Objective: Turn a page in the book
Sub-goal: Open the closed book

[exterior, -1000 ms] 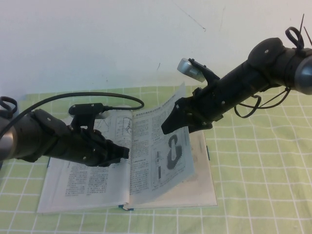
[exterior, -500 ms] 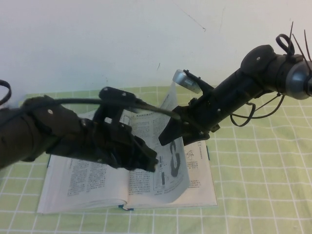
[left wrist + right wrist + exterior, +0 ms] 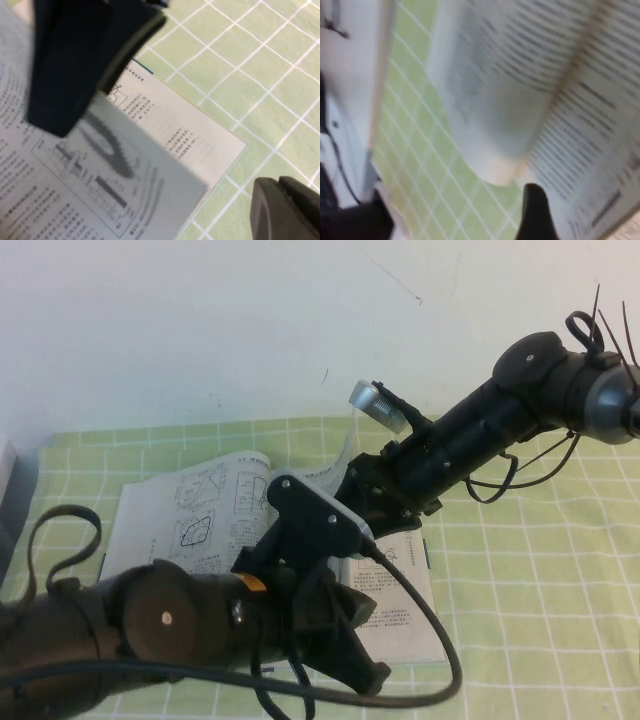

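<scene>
The book (image 3: 400, 592) lies open on the green checked cloth, and its left leaf with polygon outlines (image 3: 195, 512) is exposed. The page (image 3: 331, 472) stands raised over the right leaf. My right gripper (image 3: 353, 500) is shut on the page's upper part. In the right wrist view the curved page (image 3: 555, 85) runs beside one dark finger (image 3: 535, 215). My left gripper (image 3: 368, 645) is shut and raised over the book's front right part. In the left wrist view its shut fingers (image 3: 285, 212) show at the lower right, over the cloth beside the book.
The green checked cloth (image 3: 540, 570) covers the table up to a white wall. My left arm (image 3: 180, 630) hides the book's lower middle, and its cable (image 3: 440, 640) loops over the book's right front corner. A grey object (image 3: 5, 495) stands at the far left edge.
My left arm has swung right and forward across the book, from the left leaf to the front right. My right gripper has hardly moved, and the page is still raised.
</scene>
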Available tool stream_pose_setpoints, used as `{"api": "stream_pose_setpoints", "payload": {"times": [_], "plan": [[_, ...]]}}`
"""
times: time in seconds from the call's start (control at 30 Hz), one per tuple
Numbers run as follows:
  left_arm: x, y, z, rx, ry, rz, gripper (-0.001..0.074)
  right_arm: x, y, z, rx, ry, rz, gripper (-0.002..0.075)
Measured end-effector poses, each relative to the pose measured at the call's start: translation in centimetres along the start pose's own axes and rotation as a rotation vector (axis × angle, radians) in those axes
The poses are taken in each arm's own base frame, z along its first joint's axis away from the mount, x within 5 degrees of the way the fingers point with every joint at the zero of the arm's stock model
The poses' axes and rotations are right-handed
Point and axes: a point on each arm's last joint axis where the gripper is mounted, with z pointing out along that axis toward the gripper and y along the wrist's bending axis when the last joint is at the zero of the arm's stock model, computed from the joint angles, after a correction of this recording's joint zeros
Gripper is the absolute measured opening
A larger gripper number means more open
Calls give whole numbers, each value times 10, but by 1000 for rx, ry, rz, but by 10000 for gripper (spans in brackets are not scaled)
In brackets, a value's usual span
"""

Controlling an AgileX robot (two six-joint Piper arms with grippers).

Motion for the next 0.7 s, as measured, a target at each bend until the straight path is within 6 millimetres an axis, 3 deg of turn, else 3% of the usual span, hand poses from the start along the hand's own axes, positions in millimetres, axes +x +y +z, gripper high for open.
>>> {"api": "stream_pose_setpoints", "payload": {"times": [0.23,0.47,0.57,0.7], "plan": [[4,-20,4,-19,-58,40,-4,-1,-3,2,14,-8,4,440],[2,-42,4,-28,-140,78,-4,-7,3,9,-100,-68,-8,439],[1,-43,8,-58,-165,86,-4,-8,7,11,-123,-84,-7,439],[10,-37,29,-118,-137,98,-4,-8,8,11,-126,-87,-8,439]]}}
